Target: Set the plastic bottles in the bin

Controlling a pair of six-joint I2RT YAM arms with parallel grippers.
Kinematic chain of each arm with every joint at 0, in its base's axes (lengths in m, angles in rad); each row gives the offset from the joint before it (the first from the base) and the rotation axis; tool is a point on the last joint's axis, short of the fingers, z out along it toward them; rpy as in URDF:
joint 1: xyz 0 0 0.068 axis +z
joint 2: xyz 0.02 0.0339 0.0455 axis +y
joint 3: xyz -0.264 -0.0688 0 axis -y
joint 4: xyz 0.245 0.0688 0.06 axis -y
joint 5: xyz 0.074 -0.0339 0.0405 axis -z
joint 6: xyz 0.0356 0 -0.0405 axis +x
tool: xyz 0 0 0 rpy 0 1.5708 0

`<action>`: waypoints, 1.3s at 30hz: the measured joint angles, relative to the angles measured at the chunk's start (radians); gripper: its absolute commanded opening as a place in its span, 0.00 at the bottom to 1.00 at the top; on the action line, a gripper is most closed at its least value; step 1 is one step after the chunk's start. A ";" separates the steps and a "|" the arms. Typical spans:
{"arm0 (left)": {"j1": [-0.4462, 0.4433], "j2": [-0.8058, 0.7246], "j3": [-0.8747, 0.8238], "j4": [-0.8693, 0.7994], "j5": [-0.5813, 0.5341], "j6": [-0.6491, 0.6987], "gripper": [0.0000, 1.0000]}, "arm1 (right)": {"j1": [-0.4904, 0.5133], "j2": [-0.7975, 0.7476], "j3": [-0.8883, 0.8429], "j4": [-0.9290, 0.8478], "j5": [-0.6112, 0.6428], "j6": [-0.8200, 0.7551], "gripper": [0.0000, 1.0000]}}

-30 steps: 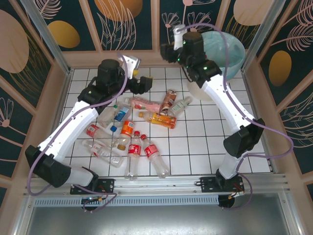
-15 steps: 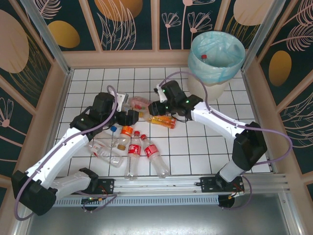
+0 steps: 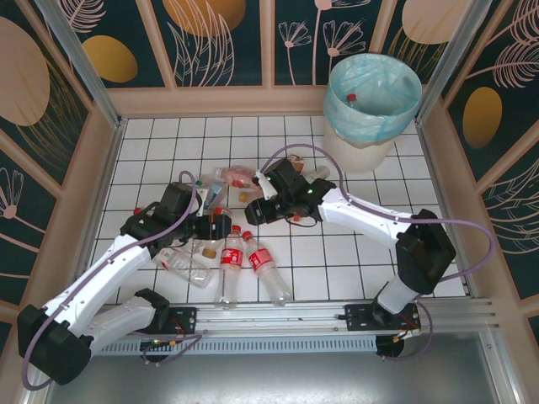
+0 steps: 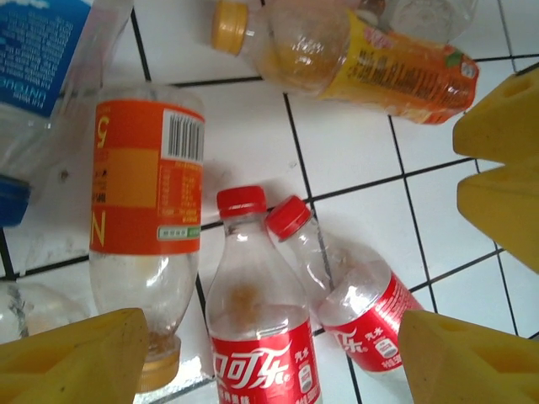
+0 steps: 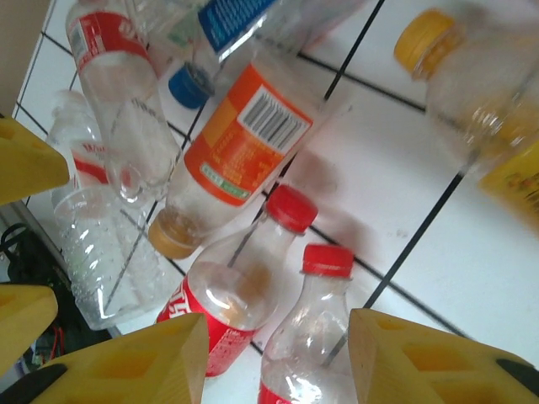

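Left end effector (image 4: 269,362) and right end effector (image 5: 278,353), both open and empty, hover over the same two red-capped bottles (image 4: 261,337) lying on the desk (image 3: 337,252); the bin (image 3: 358,151) stands well apart. Risk: mutual collision, or pinched bottles squirting sideways.

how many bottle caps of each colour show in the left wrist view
red caps: 2
yellow or orange caps: 2
blue caps: 1
total: 5
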 measured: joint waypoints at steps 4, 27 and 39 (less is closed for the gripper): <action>0.000 0.001 -0.032 -0.016 0.002 -0.006 0.78 | 0.025 0.033 -0.006 0.000 -0.012 0.019 0.48; 0.000 0.047 -0.062 -0.008 0.025 0.002 0.77 | 0.031 0.270 0.109 -0.084 -0.006 -0.024 0.50; 0.000 0.054 -0.062 -0.002 0.025 0.003 0.78 | 0.031 0.356 0.153 -0.128 0.002 -0.064 0.51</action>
